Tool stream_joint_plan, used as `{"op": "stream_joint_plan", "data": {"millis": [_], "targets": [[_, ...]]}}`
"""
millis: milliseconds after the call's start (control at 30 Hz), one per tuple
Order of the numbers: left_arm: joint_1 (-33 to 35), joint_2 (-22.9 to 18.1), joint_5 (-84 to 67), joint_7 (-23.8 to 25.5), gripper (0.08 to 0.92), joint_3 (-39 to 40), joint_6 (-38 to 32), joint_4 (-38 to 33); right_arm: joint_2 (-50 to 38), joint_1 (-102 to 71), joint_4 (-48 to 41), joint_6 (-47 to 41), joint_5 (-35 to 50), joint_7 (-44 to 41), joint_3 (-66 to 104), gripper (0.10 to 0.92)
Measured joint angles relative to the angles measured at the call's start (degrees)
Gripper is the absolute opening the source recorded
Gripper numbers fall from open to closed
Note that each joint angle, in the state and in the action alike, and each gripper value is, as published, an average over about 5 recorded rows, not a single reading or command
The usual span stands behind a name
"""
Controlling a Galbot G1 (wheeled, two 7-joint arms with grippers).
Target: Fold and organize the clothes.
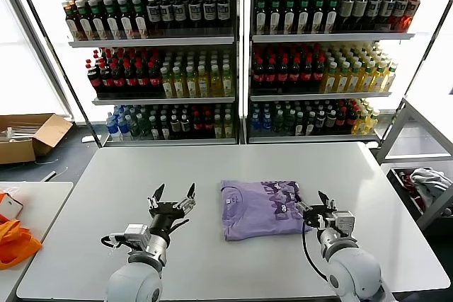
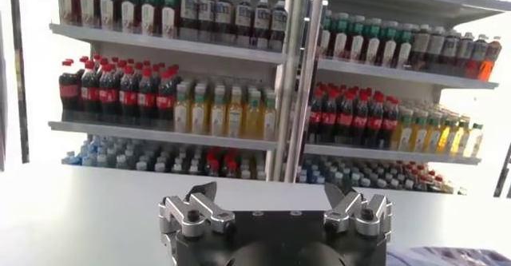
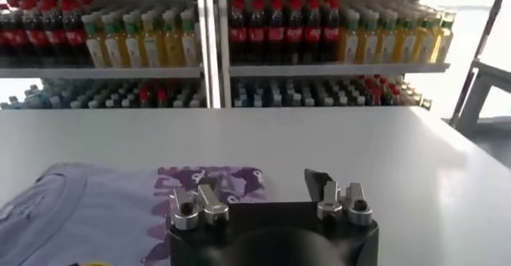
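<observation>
Two tall shelving units packed with rows of drink bottles fill the background, standing just behind the far edge of a broad white table. A folded lavender T-shirt lies flat near the table's middle, slightly toward the robot's right, with its darker purple print facing up along the far and right-hand part; in the right wrist view the shirt spreads out just ahead of that arm's fingers.

The right gripper sits at the shirt's right edge with its jaws parted and nothing between them; whether a fingertip brushes the cloth cannot be told. The left gripper hovers over bare tabletop well to the left of the shirt, jaws spread wide and empty, as the left wrist view confirms.

Off the table, a cardboard box rests on the floor at far left, bright orange fabric lies on a side table, and grey-white bundled garments sit in a bin at right.
</observation>
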Motion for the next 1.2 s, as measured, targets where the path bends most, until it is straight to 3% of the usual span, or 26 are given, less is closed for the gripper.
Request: {"op": "stream_joint_plan", "data": {"millis": [133,233,800,1200], "targets": [[1.7,-0.2,1.1,0.3,0.822,-0.6,-0.5,-1.2,-0.8,2.9,-0.7,0.6,-3.0,-2.7,-3.3,0.79],[3.2,-0.7,2.0,0.5,0.823,-1.2,-0.9,-2.2,-1.7,6.4,-2.6,1.3,-4.5,-4.8,-6.6,0.818],[11.4,-4.8,5.0,1.2,0.822,-5.9,-1.9,-7.0,-2.2,22.8,-18.9,4.9,-9.6,-14.3,-22.3,0.823],[14.4,-6.7,5.6,1.4,0.823,-7.4,-2.0,-8.9,-1.0,25.3,-23.4,5.4,-11.4,-16.7,-26.2,0.823]]}}
